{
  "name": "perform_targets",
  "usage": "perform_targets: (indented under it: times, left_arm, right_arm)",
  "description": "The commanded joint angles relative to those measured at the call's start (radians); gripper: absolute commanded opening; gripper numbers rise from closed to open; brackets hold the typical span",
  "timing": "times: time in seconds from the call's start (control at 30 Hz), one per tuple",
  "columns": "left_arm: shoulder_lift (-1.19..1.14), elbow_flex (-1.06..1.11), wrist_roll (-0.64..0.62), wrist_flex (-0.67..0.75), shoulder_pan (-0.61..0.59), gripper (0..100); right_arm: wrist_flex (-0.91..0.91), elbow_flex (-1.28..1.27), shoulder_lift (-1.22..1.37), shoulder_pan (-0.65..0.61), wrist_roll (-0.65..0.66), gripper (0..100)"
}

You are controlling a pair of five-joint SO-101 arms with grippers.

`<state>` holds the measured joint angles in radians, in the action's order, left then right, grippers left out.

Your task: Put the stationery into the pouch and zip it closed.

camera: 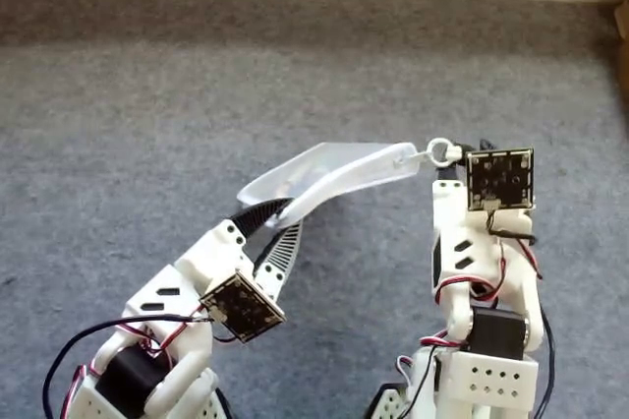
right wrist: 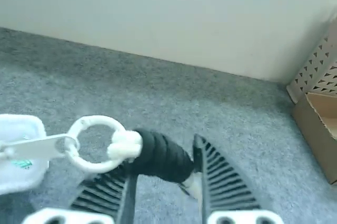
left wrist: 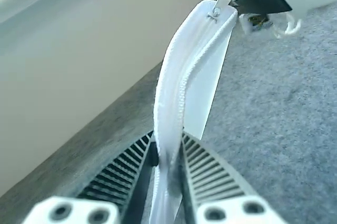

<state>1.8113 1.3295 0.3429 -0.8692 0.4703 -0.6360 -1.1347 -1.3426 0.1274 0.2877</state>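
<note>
Left gripper [left wrist: 167,156] is clamped on one end of the pouch [left wrist: 181,82], and right gripper [right wrist: 163,169] is pinched on the black pull [right wrist: 158,155] behind the ring [right wrist: 92,142]. The pouch hangs taut between them, above the carpet [camera: 147,85]. The slider looks home at the right gripper's end, so keep any pull straight along the zip, no twisting. Open grey all round; the cardboard box [right wrist: 316,124] sits well apart.

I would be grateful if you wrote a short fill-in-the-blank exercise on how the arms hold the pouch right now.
1. The left gripper is ____ on one end of the pouch.
2. The right gripper grips a black tab tied to the zipper's white ____.
3. The zipper slider sits at the pouch end nearer the ____ gripper.
Missing words: shut; ring; right.
</note>
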Motion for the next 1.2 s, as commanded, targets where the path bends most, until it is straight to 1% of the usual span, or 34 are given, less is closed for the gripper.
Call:
perform_targets:
  times: [0.0,0.1,0.23,0.4,0.57,0.77,1.03,1.17]
  left_arm:
    - [0.016,-0.053,-0.012,-0.002,-0.07,1]
    - [0.016,-0.039,-0.011,0.003,-0.071,1]
    - [0.016,-0.036,-0.011,0.02,-0.07,1]
    - [0.016,-0.008,-0.011,0.043,-0.068,1]
    - [0.016,-0.005,-0.011,0.048,-0.067,1]
    - [0.016,-0.005,-0.011,0.048,-0.071,1]
    - [0.016,-0.005,-0.011,0.048,-0.071,1]
    - [0.016,-0.005,-0.011,0.048,-0.068,1]
  right_arm:
    - [-0.071,0.041,0.016,-0.035,0.003,21.4]
    - [-0.128,0.051,-0.041,-0.105,0.003,22.1]
    - [-0.222,0.047,-0.18,-0.189,0.005,22.1]
    - [-0.311,0.047,-0.374,-0.277,0.008,22.1]
    - [-0.361,0.045,-0.496,-0.349,0.008,22.1]
    - [-0.415,0.056,-0.493,-0.383,0.005,22.1]
    - [-0.535,0.166,-0.492,-0.383,0.006,22.9]
    - [-0.545,0.166,-0.492,-0.383,0.003,31.0]
